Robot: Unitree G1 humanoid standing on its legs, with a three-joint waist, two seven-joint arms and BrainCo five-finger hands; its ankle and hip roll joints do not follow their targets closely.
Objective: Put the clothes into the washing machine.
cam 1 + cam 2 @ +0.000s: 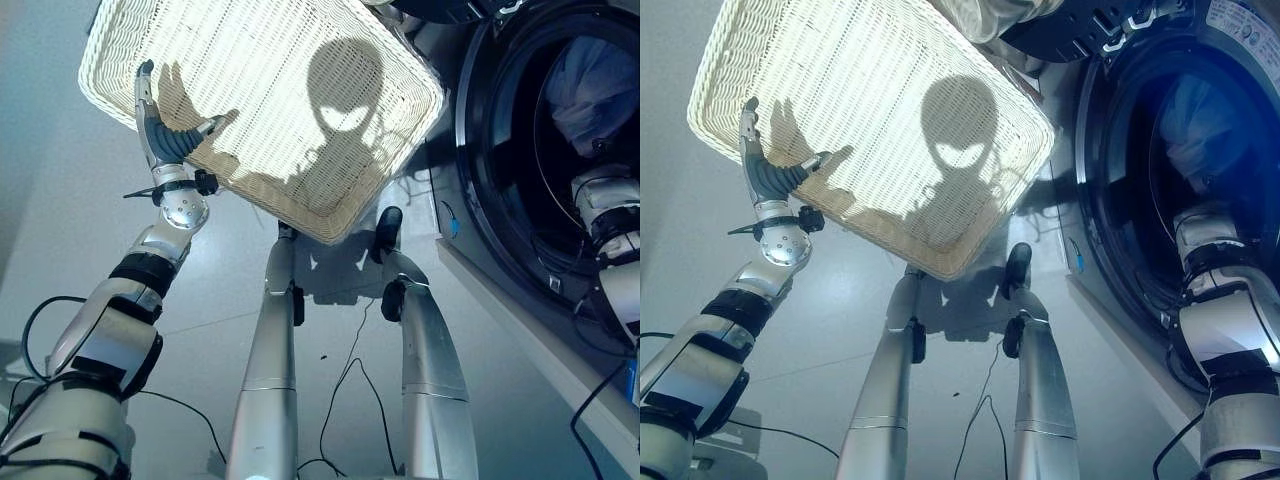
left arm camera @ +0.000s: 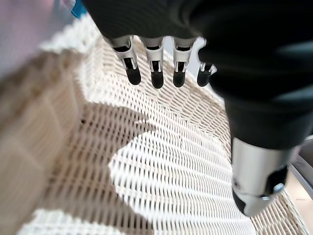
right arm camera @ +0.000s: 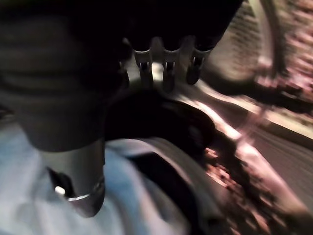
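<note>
A white wicker basket (image 1: 300,90) stands raised above the floor to the left of the washing machine (image 1: 480,150), and its woven bottom (image 2: 171,171) is bare. My left hand (image 1: 165,130) is open, its fingers (image 2: 156,73) straight over the basket's near rim. My right arm reaches through the round door opening into the dark drum. There my right hand (image 3: 168,73) is open above light blue clothes (image 3: 122,205). From the head, the clothes (image 1: 590,85) show as a pale bundle deep in the drum.
The machine's pale front sill (image 1: 520,320) runs along the right. A dark piece of the machine (image 1: 1070,30) juts out above the basket's far corner. Grey floor lies to the left of the basket.
</note>
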